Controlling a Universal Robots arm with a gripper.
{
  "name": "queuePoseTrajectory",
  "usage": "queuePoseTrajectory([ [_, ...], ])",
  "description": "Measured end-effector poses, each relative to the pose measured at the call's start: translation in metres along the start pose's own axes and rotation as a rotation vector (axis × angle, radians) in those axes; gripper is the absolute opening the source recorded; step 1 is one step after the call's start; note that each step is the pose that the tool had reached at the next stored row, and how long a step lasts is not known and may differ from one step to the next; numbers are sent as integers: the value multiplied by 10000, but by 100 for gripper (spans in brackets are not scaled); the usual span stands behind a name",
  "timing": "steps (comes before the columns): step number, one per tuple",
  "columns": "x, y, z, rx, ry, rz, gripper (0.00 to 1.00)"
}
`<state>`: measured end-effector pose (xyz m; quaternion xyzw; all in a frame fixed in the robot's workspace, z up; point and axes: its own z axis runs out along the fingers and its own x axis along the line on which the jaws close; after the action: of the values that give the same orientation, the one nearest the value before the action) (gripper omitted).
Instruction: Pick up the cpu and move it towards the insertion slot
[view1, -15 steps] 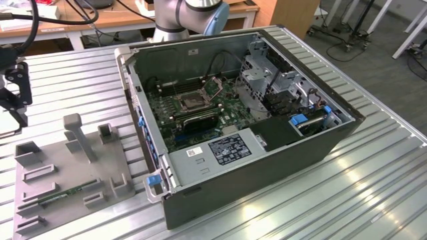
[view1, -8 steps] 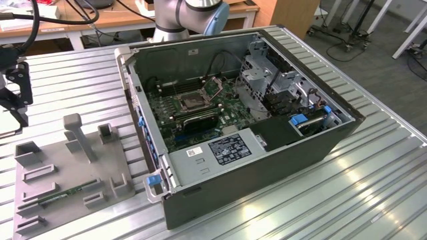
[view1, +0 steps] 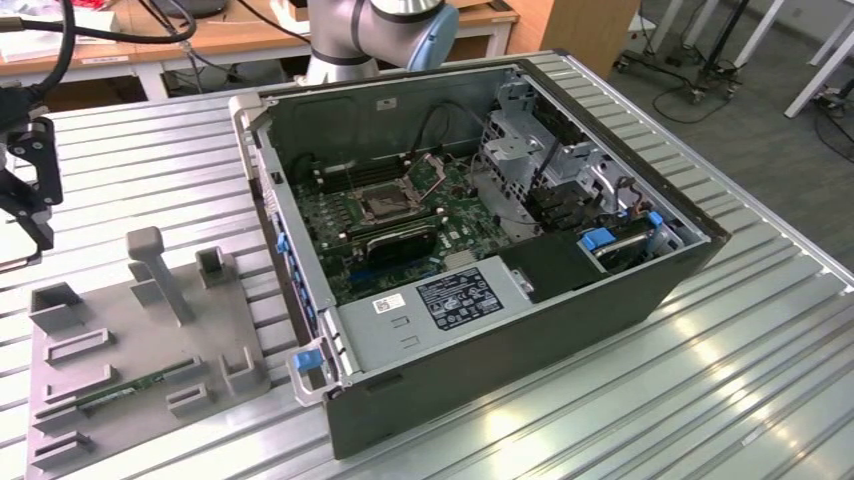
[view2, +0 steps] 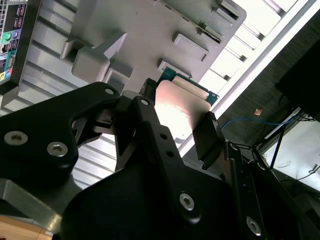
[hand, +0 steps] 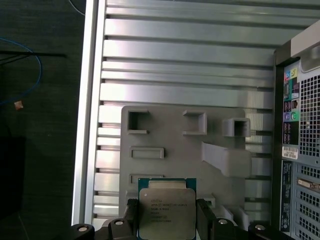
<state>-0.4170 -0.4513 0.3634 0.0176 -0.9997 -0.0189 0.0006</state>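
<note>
My claw (hand: 167, 222) was clamped on the one cpu (hand: 167, 207), a finger on each of two opposite edges. It hung over the grey fixture plate (hand: 170, 136), clear of it. That single plate lay on a slatted aluminium table (hand: 190, 52), with one green memory stick (view1: 134, 388) resting on it. Beside the plate stood one open computer case (view1: 534, 300), with the one insertion slot (view1: 387, 205) inside. Off the table edge by the plate was dark floor (hand: 40, 160). Farthest from the plate was a wooden desk (view1: 247, 42).

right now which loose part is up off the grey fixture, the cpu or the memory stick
The cpu: the silvery square chip clamped between the jaws, held clear of the grey fixture. The long green memory stick lies on that fixture.
</note>
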Motion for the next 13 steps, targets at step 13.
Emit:
queuePoseTrajectory([
  [13,-7,1,-34,1,2,-1,55],
])
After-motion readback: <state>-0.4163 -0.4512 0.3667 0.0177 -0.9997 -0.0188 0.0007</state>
